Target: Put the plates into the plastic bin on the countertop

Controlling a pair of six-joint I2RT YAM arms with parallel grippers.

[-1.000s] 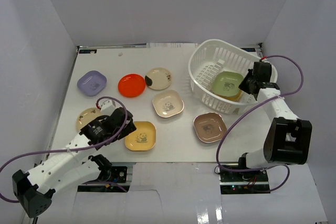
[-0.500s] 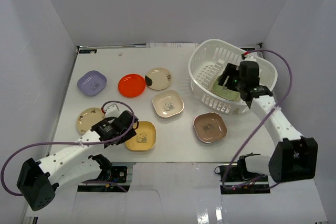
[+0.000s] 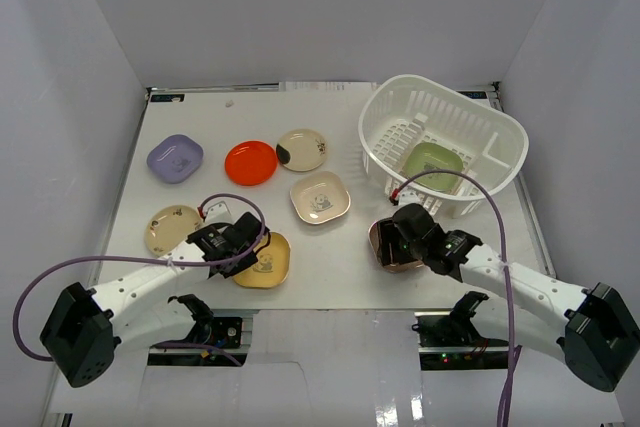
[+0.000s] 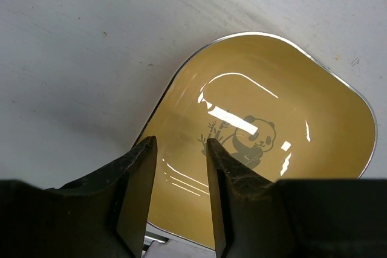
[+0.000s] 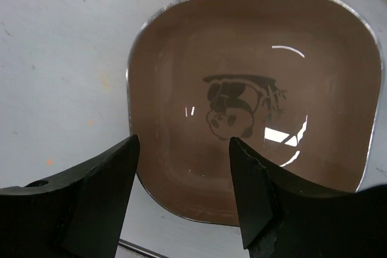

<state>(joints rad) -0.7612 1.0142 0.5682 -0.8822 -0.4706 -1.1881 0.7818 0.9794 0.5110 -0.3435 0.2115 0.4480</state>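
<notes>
On the white bench (image 3: 230,117), a lavender plate (image 3: 175,158) lay far left, with a beige printed plate (image 3: 168,228) nearer the arms. Just right of that, the left claw (image 4: 180,143) was set narrow but not closed. Its 2 fingers stood astride the near rim of the yellow panda plate (image 4: 272,101), one inside the dish and one at its edge. I could not tell whether they pressed on it. Farther back lay a red plate (image 3: 251,162) and a round cream plate (image 3: 302,149), with a cream rounded-square plate (image 3: 320,197) in the middle. To the right, the right claw (image 5: 181,146) hung wide over the near edge of the brown panda plate (image 5: 254,58), gripping nothing. At the far right stood the plastic bin (image 3: 450,112), with 1 green plate (image 3: 433,164) inside it.
</notes>
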